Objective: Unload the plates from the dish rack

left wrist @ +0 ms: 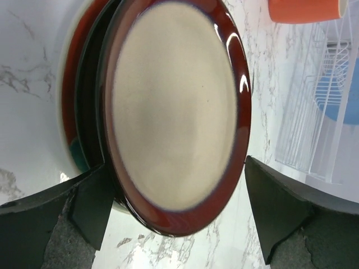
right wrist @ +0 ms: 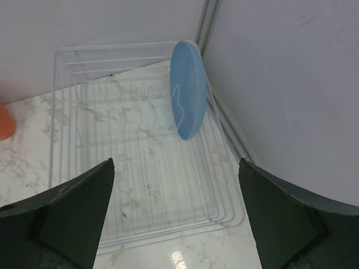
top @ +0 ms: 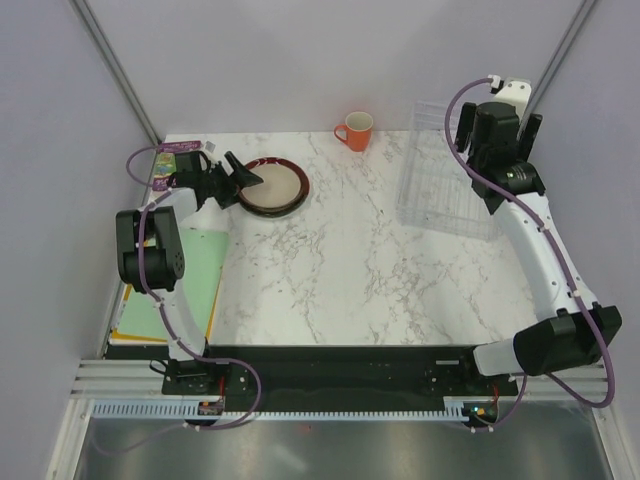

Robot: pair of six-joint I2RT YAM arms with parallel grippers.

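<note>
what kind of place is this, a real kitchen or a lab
Probably a robot test cell, not a real kitchen: plain grey walls box in a marble-look table, robot arms are mounted at its near edge, and the only kitchenware is a dish rack, plates and a mug.

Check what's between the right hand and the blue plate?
Just empty rack wires, per the right wrist view. The right hand, open, hovers above them; the blue plate stands on edge at the far side.
</note>
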